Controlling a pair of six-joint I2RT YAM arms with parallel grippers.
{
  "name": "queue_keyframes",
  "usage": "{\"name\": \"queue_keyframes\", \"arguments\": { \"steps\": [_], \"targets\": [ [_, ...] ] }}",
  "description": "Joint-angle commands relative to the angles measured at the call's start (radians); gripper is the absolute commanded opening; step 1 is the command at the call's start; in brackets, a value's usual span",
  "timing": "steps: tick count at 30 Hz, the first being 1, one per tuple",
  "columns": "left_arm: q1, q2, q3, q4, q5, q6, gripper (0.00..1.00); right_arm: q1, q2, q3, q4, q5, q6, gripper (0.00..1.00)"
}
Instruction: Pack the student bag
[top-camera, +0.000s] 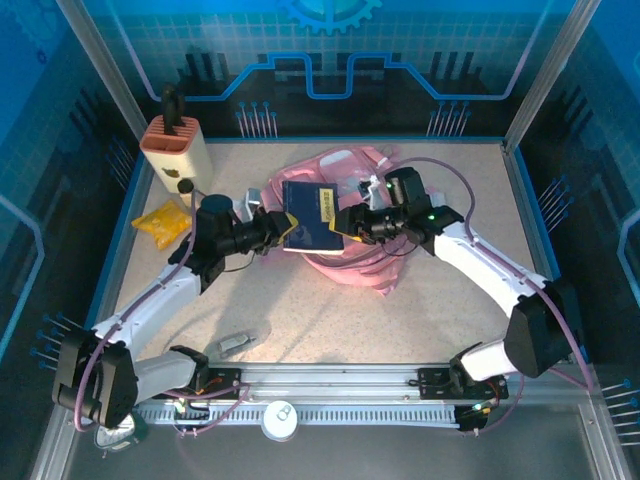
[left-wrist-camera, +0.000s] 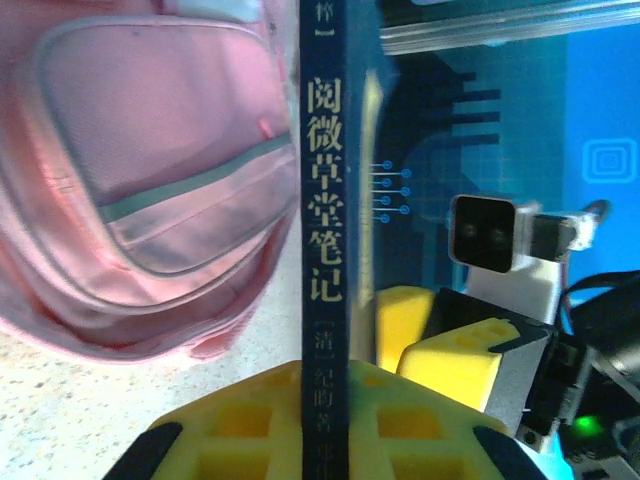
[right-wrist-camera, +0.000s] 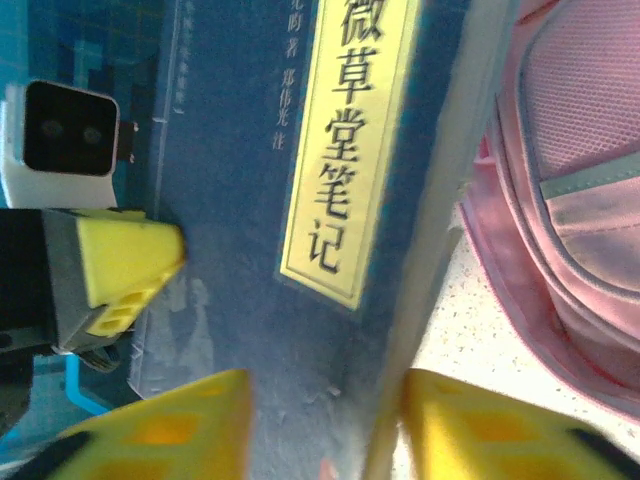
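Grip check: left fingers (left-wrist-camera: 240, 420) clamped on book (left-wrist-camera: 325, 200), one yellow finger on each side of the dark blue spine, at its lower end in the left wrist view. Right fingers (right-wrist-camera: 170, 430) apart; the book's opposite edge runs up between them, with a clear gap on the cover side. In the right wrist view, one left finger lies against the front cover, beside the yellow title label. The two arms meet at the book from opposite sides, left arm from the left, right arm from the right.

Book: dark blue, Chinese title on spine and label, cover turned up toward the top camera.

Bag (left-wrist-camera: 150, 150): pink, lying on the surface (top-camera: 330, 320) at mid-depth, centre, under and behind the book. Its zipped pocket shows just beside the spine. Cannot tell whether book touches bag.

Yellow packet (top-camera: 160, 222) lies well to the left, near a beige holder (top-camera: 177, 148) at the back-left corner.
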Motion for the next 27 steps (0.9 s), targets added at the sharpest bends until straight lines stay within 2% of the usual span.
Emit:
{"name": "queue_keyframes", "arguments": {
  "steps": [1,6,11,16,20,27],
  "targets": [
    [-0.041,-0.001,0.081,0.084,-0.033,-0.012,0.00,-0.044,-0.060,-0.047,0.025,-0.090,0.023,0.61],
    [-0.114,0.046,0.147,0.146,-0.099,-0.020,0.00,-0.090,-0.102,-0.114,0.060,-0.163,0.090,0.91],
    [-0.163,0.136,0.201,0.238,-0.117,-0.034,0.00,-0.095,-0.144,-0.146,0.257,-0.254,0.245,0.93],
    [-0.189,0.184,0.228,0.215,-0.140,-0.015,0.00,-0.161,-0.228,-0.167,0.267,-0.273,0.284,0.80],
    [-0.214,0.179,0.248,0.088,-0.207,0.048,0.00,-0.221,-0.292,-0.169,0.141,-0.261,0.188,0.69],
    [-0.273,0.192,0.263,0.070,-0.254,0.068,0.00,-0.288,-0.319,-0.181,0.091,-0.294,0.124,0.46]
  ]
}}
